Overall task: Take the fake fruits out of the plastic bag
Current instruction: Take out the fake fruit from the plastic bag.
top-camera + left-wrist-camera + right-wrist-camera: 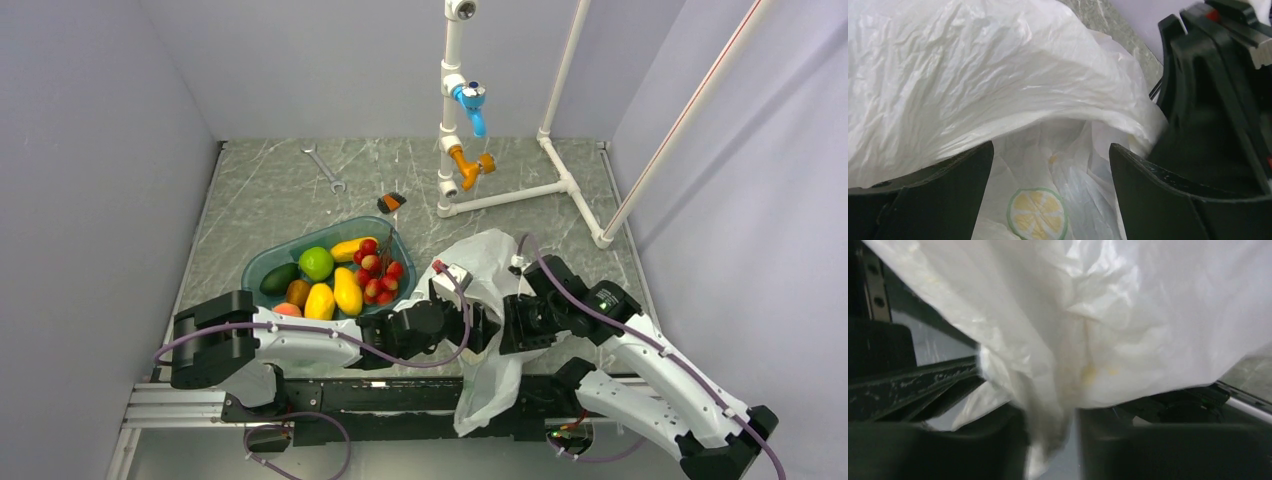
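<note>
The plastic bag (490, 255) is draped at the near edge of the table (260, 190), just right of the teal tray (290, 245). Its lower part hangs over that edge between the two arms. A gathered fold of its film is clamped in the right hand (1050, 415), whose jaws are drawn almost together with only crumpled plastic between them. The left hand (1050, 147) is spread wide and nothing is held in it. Loose film and a lemon-slice print (1037, 212) are seen in the gap, and the bag's upper skin is arched over the fingers (933, 195).

A cluster of red berries (378, 272) and a green round fruit (316, 263) are lying in the tray among long yellow fruits (347, 290). No solid fruit can be made out through the film in either wrist view, and the bag looks slack. Whether anything is left inside cannot be told.

The step in hand is judged to be a search of the bag, which is pinned by the right hand while its opening is entered by the left. For the next move, the open hand would need to be closed where it is with the film kept taut. Closing is best done with care, since thin plastic is easily trapped along with a fruit.
</note>
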`<state>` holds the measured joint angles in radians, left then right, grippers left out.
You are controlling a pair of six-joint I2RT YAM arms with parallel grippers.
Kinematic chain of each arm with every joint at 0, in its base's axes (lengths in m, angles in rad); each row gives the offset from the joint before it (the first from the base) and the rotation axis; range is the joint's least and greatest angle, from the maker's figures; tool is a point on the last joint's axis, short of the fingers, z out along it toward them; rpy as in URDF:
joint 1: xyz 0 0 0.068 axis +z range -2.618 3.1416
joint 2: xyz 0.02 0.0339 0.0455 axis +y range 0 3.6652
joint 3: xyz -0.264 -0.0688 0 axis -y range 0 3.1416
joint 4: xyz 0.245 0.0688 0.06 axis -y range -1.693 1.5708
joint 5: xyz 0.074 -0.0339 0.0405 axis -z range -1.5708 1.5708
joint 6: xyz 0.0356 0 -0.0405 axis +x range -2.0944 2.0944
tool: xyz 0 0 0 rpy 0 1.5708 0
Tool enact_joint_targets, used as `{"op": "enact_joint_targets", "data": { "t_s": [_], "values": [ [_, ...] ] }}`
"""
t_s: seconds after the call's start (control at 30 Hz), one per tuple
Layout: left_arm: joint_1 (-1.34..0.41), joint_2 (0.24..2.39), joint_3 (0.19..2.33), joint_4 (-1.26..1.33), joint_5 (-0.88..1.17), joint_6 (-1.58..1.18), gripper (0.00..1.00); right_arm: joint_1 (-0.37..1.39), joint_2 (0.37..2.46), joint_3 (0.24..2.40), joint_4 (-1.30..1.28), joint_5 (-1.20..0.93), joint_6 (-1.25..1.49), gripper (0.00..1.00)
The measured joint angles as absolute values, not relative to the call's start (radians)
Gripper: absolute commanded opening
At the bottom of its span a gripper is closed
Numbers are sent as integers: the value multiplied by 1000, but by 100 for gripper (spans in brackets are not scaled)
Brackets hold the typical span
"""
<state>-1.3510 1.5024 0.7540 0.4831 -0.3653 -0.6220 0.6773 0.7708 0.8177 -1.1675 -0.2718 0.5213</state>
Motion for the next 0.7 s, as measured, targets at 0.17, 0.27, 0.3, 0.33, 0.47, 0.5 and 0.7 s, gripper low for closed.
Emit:
{"op": "enact_joint_targets", "data": {
  "t_s": [0.17, 0.27, 0.3, 0.33, 0.47, 0.5, 0.7],
  "values": [
    [-1351, 1499, 735, 508, -362, -623, 83, 679, 716, 820, -1156, -186, 581, 0],
    [-1351, 1501, 688, 574, -353, -618, 73, 679, 658, 837, -1153, -179, 597, 0],
    [-1351, 1509, 678, 598, -350, -614, 71, 679, 641, 846, -1152, -178, 603, 0],
    [-1352, 1524, 677, 623, -347, -609, 69, 679, 632, 854, -1150, -177, 606, 0],
    [-1367, 1625, 685, 728, -384, -578, 59, 679, 636, 861, -1150, -173, 611, 0],
    [-1372, 1650, 690, 744, -399, -574, 57, 679, 640, 861, -1150, -173, 611, 0],
    [-1348, 1736, 801, 674, -477, -641, 61, 679, 638, 861, -1151, -173, 611, 0]
  ]
}}
